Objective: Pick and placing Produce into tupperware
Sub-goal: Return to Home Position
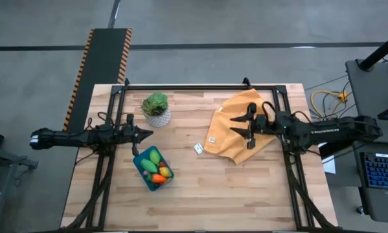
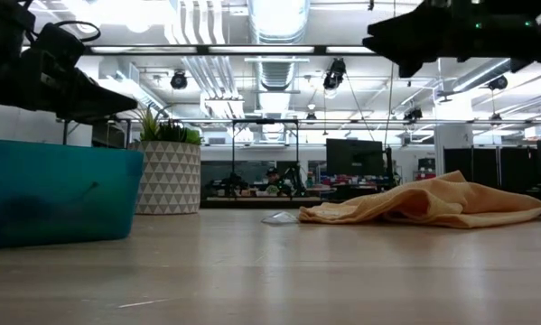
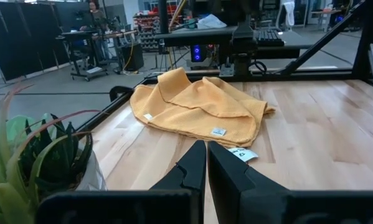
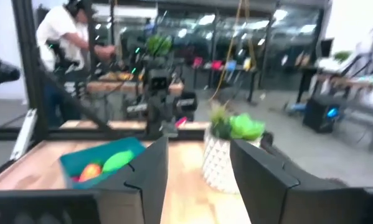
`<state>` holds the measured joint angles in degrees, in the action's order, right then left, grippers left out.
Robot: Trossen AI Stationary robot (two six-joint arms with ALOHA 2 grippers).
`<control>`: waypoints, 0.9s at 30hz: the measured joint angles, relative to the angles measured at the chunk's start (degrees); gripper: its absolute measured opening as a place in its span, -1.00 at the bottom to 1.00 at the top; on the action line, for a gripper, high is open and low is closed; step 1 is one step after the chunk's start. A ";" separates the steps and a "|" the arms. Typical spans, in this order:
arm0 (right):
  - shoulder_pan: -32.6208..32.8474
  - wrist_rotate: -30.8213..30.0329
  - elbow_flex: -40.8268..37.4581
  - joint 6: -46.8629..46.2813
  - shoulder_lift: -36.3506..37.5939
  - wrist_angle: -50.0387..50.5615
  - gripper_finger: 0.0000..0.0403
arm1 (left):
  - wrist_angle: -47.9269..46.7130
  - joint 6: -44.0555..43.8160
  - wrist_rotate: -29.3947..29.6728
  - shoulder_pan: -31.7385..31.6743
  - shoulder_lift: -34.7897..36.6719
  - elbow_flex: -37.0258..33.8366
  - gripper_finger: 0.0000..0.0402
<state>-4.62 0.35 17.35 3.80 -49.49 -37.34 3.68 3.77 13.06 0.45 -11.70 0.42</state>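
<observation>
Both arms reach inward from opposite table sides, raised off the wood, with the left gripper [image 1: 144,134] pinched closed between the potted plant [image 1: 156,109] and the teal tupperware [image 1: 142,173] and the right gripper [image 1: 236,126] spread wide over the orange cloth [image 1: 225,141], while the produce [image 1: 156,167] lying inside the tupperware shows from above but is hidden in the low view by the container's wall.

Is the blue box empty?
No. The tupperware holds toy produce: the high view shows green, yellow and orange-red pieces inside.

Produce [image 1: 156,169] in tupperware [image 1: 137,160] on bench [image 1: 232,191] left side, plant [image 1: 156,107] behind it, cloth [image 1: 221,134] right, tag [image 1: 198,148] between
</observation>
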 joint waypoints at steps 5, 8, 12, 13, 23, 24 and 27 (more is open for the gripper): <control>0.01 2.86 4.24 -1.14 0.15 9.50 -0.29 | -0.08 -0.02 0.89 0.00 -0.04 0.01 -1.00; 1.93 3.31 4.72 0.19 1.40 9.58 -0.36 | -0.05 -0.02 0.86 0.00 -0.20 0.01 -1.00; 3.56 3.23 2.45 1.15 5.46 10.56 -0.41 | -0.02 -0.05 0.81 0.00 -0.17 0.01 -1.00; 3.82 2.92 1.49 1.11 6.89 11.22 -0.42 | -0.02 -0.07 0.80 0.00 -0.16 0.01 -1.00; 6.91 -1.75 -9.16 1.17 22.96 11.84 -0.50 | 0.18 -0.13 0.76 0.00 -0.17 -0.01 -1.00; 7.09 -1.89 -9.99 1.17 24.15 11.78 -0.51 | 0.18 -0.13 0.76 0.02 -0.17 0.00 -1.00; 7.37 -1.95 -11.91 0.92 27.47 12.91 -0.55 | 0.18 -0.13 0.74 0.00 -0.15 0.00 -1.00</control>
<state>2.75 -1.60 5.43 4.72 -22.02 -24.43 3.86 3.64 13.81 0.45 -11.86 0.42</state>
